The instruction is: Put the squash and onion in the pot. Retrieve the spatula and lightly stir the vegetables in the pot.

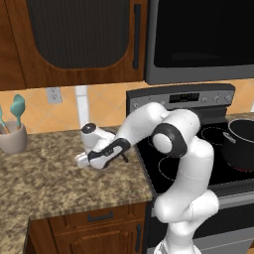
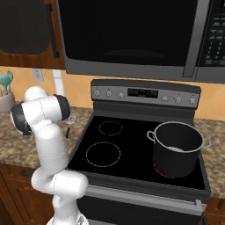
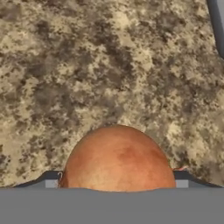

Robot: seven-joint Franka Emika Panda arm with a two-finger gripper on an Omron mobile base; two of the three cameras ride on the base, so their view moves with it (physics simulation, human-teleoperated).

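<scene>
The squash (image 3: 117, 159), a round orange ball, lies on the speckled granite counter (image 3: 87, 65) in the hand view. It sits right between the fingertips of my gripper (image 3: 116, 181). The jaws stand open, close on either side of it. From the left base view my gripper (image 1: 80, 159) reaches low over the counter, left of the stove. The spatula (image 2: 70, 120) lies on the counter beside the arm, silver head away from me. At the stove's right front burner stands the black pot (image 2: 178, 149) (image 1: 242, 144). The onion is out of view.
A beige crock with teal utensils (image 1: 12, 139) stands at the counter's far left. The black cooktop (image 2: 110, 149) lies right of the counter. A microwave (image 2: 132, 35) and dark wood cabinets (image 1: 74, 34) hang above. The counter's front edge (image 1: 89, 208) is near.
</scene>
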